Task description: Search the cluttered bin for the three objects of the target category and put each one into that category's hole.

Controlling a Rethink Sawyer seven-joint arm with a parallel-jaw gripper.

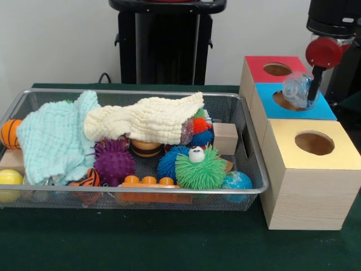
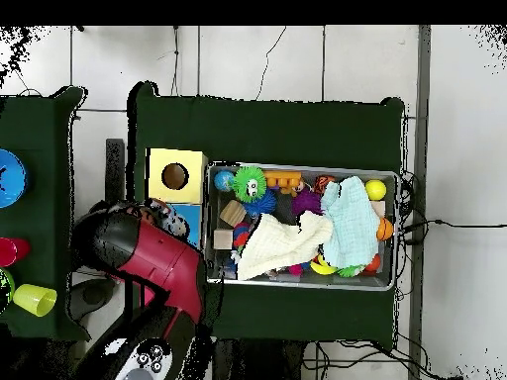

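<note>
The wire-mesh bin [image 1: 141, 91] lies on the green table, full of toys and two cloths; it also shows in the overhead view [image 2: 297, 167]. To its right stand three wooden boxes. My gripper [image 1: 304, 90] is shut on a clear, bumpy translucent ball [image 1: 295, 88] and holds it just above the hole [image 1: 281, 102] in the blue top [image 1: 321, 110] of the middle box. In the overhead view my red arm [image 2: 149, 252] covers most of the blue box [image 2: 190, 224], and the ball is hidden there.
The red-topped box's hole [image 1: 277, 69] is behind, the yellow-topped box's hole [image 1: 314, 143] in front. The bin holds a mint cloth [image 1: 53, 138], cream cloth [image 1: 146, 121], green fuzzy ball [image 1: 200, 169], purple spiky ball [image 1: 113, 161], globe ball [image 1: 237, 182] and wooden block [image 1: 225, 138].
</note>
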